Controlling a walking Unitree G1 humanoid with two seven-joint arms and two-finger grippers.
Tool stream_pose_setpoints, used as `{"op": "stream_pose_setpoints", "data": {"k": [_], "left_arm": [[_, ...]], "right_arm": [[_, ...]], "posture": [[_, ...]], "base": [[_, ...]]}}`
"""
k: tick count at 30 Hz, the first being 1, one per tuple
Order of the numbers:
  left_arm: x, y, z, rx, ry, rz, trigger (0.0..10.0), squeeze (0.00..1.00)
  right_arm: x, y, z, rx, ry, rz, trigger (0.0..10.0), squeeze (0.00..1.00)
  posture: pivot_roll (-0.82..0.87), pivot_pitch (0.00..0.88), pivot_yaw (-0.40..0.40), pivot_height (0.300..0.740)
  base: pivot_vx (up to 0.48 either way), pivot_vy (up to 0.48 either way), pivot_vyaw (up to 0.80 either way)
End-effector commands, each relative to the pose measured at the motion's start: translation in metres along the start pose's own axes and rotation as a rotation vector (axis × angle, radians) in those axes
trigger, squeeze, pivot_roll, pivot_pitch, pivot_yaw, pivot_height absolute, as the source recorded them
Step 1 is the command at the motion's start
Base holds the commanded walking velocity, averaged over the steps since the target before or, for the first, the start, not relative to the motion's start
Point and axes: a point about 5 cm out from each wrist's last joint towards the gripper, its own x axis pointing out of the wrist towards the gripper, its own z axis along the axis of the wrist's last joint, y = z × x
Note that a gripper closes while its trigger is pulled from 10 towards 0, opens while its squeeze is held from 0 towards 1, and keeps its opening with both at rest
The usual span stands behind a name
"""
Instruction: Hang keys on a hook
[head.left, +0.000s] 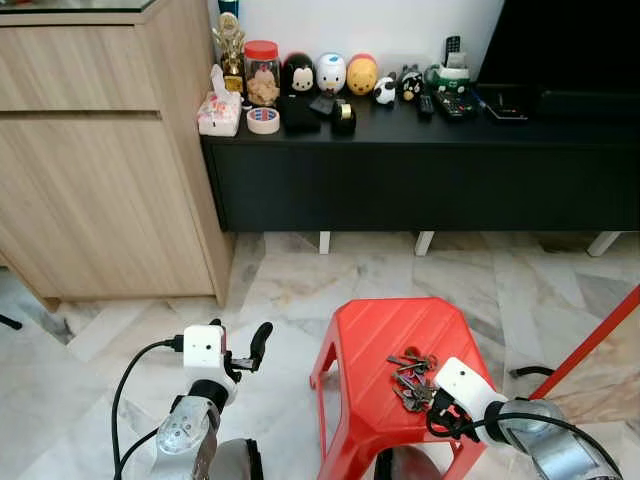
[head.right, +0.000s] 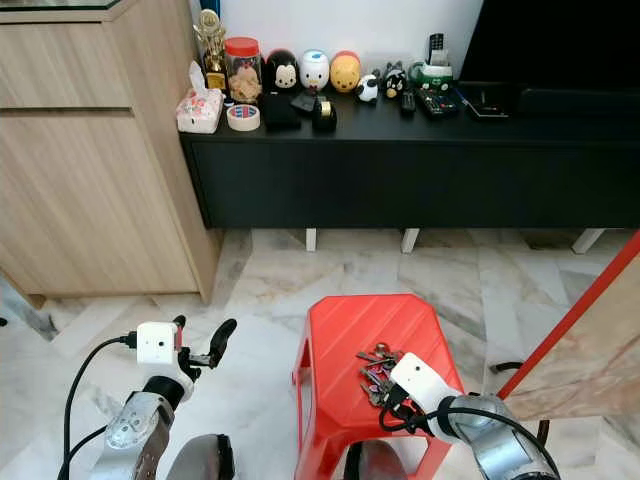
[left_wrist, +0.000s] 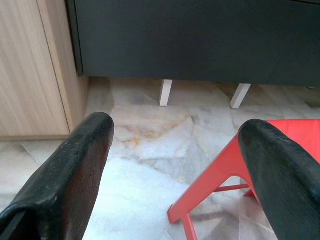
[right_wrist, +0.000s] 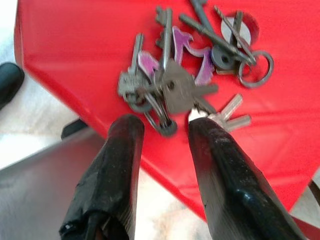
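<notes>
I have the right gripper (right_wrist: 162, 132) down at the near edge of the low red plastic stool (head.left: 372, 340), its two black fingers (right_wrist: 117, 165) parted and not yet holding anything. They sit just short of the bunch of grey metal keys with purple tags and steel rings (right_wrist: 185, 75), which lies loose on the stool's top near its middle in the head views. I judge the arm is placed low and angled in from 5 o'clock because the bunch lies flat; the fingers need to straddle a ring or a thick cluster of blades rather than press down on them.

The near end of the bunch, a dark ring and a small silver key, lies just ahead of the gap between the fingertips, so a short advance should bring it between them (the splayed keys may slide on the smooth plastic, I suspect).

My left gripper (head.left: 250, 350) is raised at about 8 o'clock from the stool, over the pale marble floor (head.left: 280, 280), fingers (left_wrist: 70, 175) spread wide and empty; I read it as parked clear of the work.

Beyond, at 12 o'clock, stand the long black cabinet (head.left: 420, 170) and, at 10 o'clock, the light wooden cupboard (head.left: 100, 160). I cannot make out a hook anywhere here.
</notes>
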Motion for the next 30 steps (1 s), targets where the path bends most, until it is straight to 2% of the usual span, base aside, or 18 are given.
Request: {"op": "stream_pose_setpoints", "data": {"k": [1,8,17,18,19,20,21,30], "left_arm": [[0.002,-0.002,0.001,0.001,0.004,-0.009,10.0,0.00],[0.002,-0.003,0.000,0.000,0.005,-0.009,10.0,0.00],[0.000,-0.003,-0.001,0.003,0.008,-0.006,10.0,0.00],[0.000,-0.003,-0.001,0.002,0.009,-0.006,10.0,0.00],[0.000,-0.003,-0.001,0.003,0.009,-0.006,10.0,0.00],[0.000,-0.003,-0.001,0.003,0.009,-0.006,10.0,0.00],[0.000,-0.003,-0.001,0.003,0.009,-0.007,10.0,0.00],[0.000,-0.003,-0.001,0.003,0.010,-0.008,10.0,0.00]], "right_arm": [[0.001,-0.003,-0.002,0.004,0.003,-0.019,10.0,0.00],[0.007,0.002,0.001,0.007,-0.006,-0.004,10.0,0.00],[0.009,-0.001,0.002,0.005,-0.007,-0.023,9.9,0.00],[0.009,-0.001,0.002,0.006,-0.009,-0.024,4.7,0.00],[0.009,-0.001,0.002,0.006,-0.010,-0.024,0.9,0.00],[0.009,-0.001,0.002,0.006,-0.010,-0.024,0.9,0.00],[0.010,-0.001,0.002,0.004,-0.012,-0.023,0.0,0.00],[0.013,0.006,0.003,0.001,-0.018,0.005,0.0,0.00]], "posture": [[0.00,0.043,-0.060,0.601],[0.00,0.042,-0.059,0.601],[0.00,0.043,-0.061,0.601],[0.00,0.043,-0.061,0.601],[0.00,0.043,-0.061,0.601],[0.00,0.043,-0.061,0.601],[0.00,0.044,-0.061,0.601],[0.00,0.044,-0.059,0.601]], "base": [[0.000,0.000,0.00],[0.000,0.000,0.00],[0.000,0.000,0.00],[0.000,0.000,0.00],[0.000,0.000,0.00],[0.000,0.000,0.00],[0.000,0.000,0.00],[0.000,0.000,0.00]]}}
